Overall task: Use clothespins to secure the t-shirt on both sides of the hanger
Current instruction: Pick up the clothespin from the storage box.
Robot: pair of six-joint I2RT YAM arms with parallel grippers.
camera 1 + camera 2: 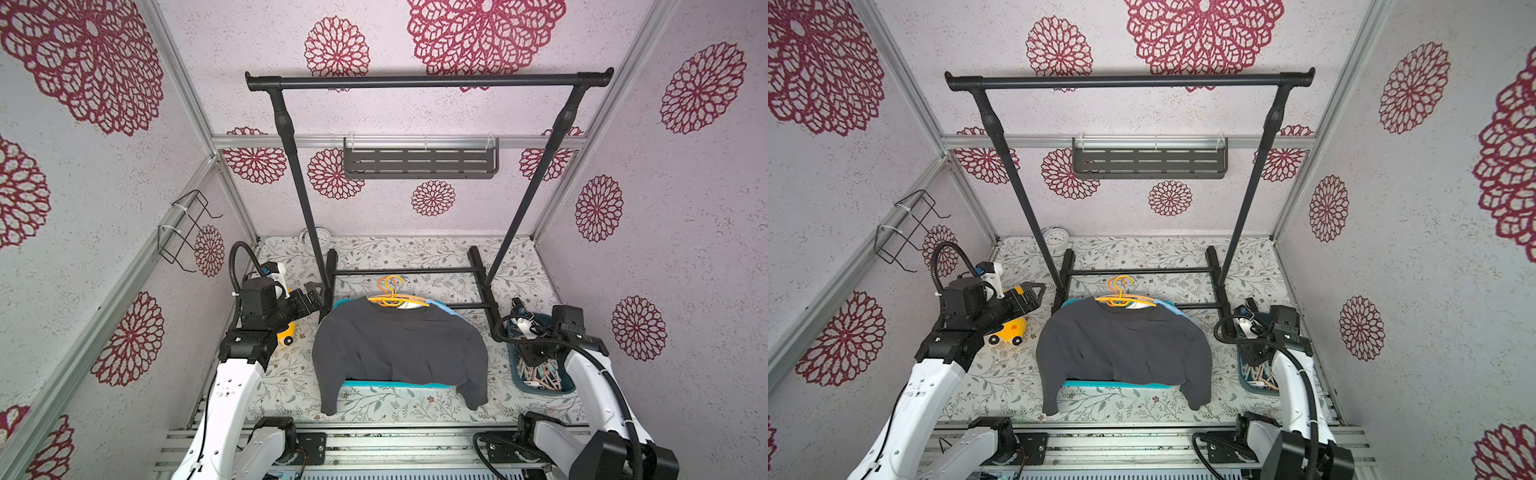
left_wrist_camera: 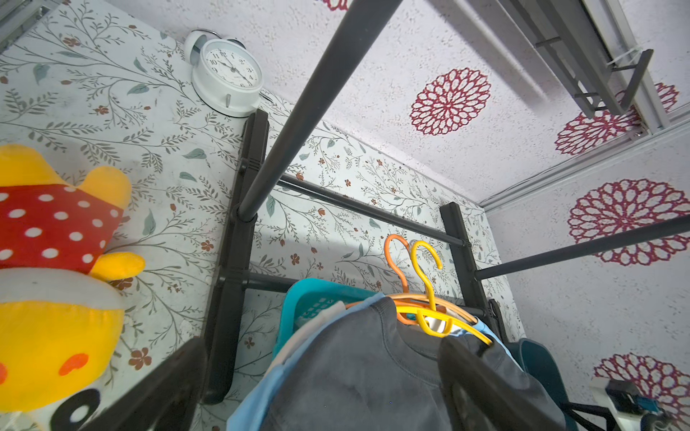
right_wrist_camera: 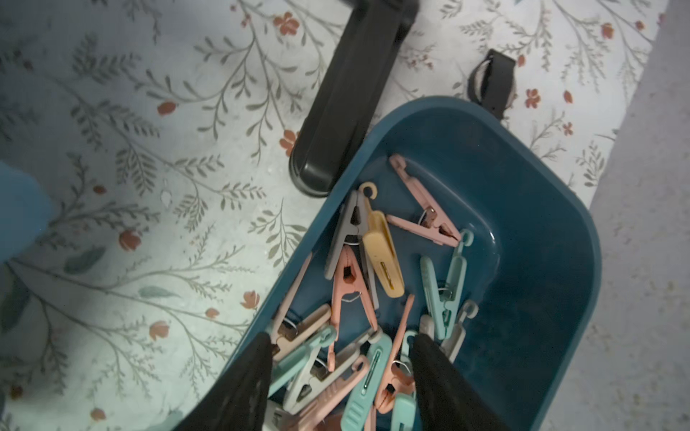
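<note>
— Top views first?
— In both top views the t-shirt (image 1: 399, 349) is lying over a teal basket (image 1: 395, 384), with the hangers (image 1: 390, 297) poking out at its neck. The clothespins (image 1: 540, 376) are sitting in a blue bin (image 1: 514, 365).
— Left wrist?
— The left gripper (image 2: 321, 350) is hovering by the rack's left post, spread wide and empty.
— Right wrist?
— The right gripper (image 3: 341, 343) is moving its tips above the clothespins, jaws apart (nothing visibly pinched).

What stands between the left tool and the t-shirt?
The clothes rack's black foot stands between the open left tool and the t-shirt; both top views show it.
</note>
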